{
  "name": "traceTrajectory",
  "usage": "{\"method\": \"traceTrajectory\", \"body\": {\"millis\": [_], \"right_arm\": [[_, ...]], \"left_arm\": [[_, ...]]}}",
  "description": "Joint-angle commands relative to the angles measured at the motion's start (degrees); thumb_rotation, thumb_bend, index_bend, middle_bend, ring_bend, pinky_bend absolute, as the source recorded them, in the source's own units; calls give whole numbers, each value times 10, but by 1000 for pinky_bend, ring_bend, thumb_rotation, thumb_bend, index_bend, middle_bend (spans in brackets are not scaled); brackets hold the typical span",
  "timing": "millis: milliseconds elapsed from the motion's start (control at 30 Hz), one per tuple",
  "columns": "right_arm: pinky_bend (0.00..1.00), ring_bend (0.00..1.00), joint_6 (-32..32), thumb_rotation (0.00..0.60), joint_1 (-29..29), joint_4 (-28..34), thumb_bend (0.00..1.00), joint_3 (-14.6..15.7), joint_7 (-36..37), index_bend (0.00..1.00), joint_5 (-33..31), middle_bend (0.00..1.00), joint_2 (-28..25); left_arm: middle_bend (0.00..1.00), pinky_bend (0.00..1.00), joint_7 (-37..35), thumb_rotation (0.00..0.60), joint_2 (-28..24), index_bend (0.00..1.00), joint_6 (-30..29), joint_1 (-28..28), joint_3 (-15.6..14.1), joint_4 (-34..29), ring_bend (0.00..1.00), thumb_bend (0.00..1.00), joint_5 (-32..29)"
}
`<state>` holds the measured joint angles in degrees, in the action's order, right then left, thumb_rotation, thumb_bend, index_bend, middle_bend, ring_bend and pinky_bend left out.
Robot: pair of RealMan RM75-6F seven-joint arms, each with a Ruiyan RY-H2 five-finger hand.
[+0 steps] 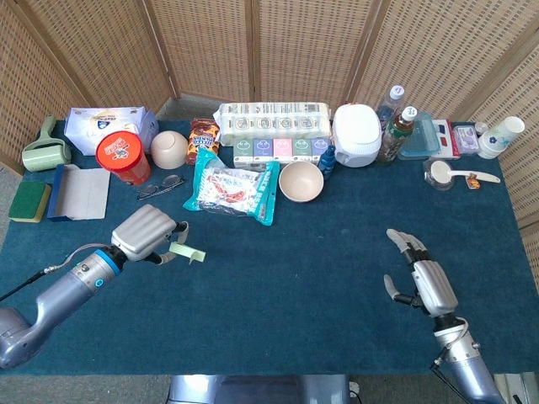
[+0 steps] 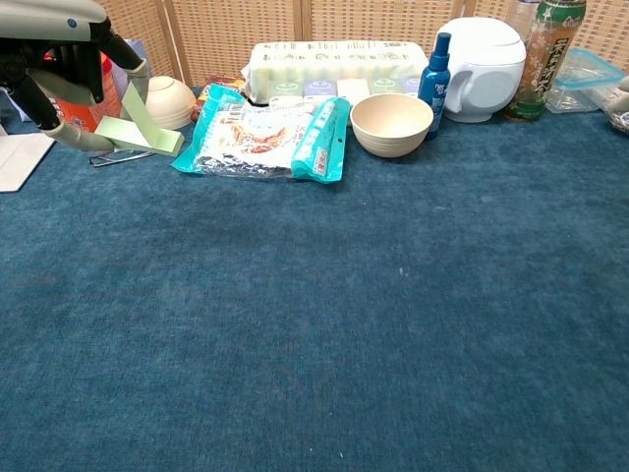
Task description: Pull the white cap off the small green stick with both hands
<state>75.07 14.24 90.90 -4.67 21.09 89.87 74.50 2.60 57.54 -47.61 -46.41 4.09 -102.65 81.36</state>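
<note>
**Green stick up in the left hand, right hand spread and far off**

Blue-carpeted worktop (image 1: 337,278), mostly bare in front, crowded along the back edge. Largest there: long pack of rolls (image 1: 274,119), white cooker-like pot (image 1: 356,133), tissue box (image 1: 109,124), red tub (image 1: 123,156), blue-green snack bag (image 1: 233,189) lying flat. Smaller: beige bowl (image 1: 301,180), small blue bottle (image 2: 433,71), glasses (image 1: 159,185) just beyond the left hand.

Left hand (image 1: 145,234) raised over the left side of the worktop, fingers curled around the small green stick (image 1: 187,252), pale end poking out to the right. In the chest view, stick (image 2: 139,135) pinched between fingers, clear of the surface, snack bag close beside. White cap not plainly told apart from the body at this size.

Right hand (image 1: 424,280) low on the right, holding nothing, fingers apart, well away from the stick.

Judged: very light, stiff, smooth plastic, likely slippery and prone to twist in a loose pinch. Best held firm on the body by the left, free end kept exposed, cap end taken by fingertips of the right and pulled straight along the axis. Nothing standing between the hands; only a broad stretch of carpet to cross. Snack bag and glasses near enough to brush if the stick drops.
</note>
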Motion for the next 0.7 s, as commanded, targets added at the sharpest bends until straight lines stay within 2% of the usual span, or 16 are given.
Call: {"method": "traceTrajectory", "body": {"millis": [33, 333, 700], "right_arm": [[90, 94, -8, 600, 13, 1, 491, -1, 26, 0, 8, 145, 5], [158, 146, -22, 600, 37, -10, 491, -6, 69, 0, 13, 175, 22], [161, 152, -25, 600, 56, -17, 491, -14, 107, 0, 8, 185, 37]], "left_arm": [[1000, 1000, -4, 600, -5, 728, 10, -8, 3, -2, 1000, 400, 7], [1000, 1000, 0, 600, -8, 728, 43, -29, 7, -9, 1000, 400, 11], [1000, 1000, 9, 600, -9, 729, 75, -51, 14, -16, 1000, 399, 0]]}}
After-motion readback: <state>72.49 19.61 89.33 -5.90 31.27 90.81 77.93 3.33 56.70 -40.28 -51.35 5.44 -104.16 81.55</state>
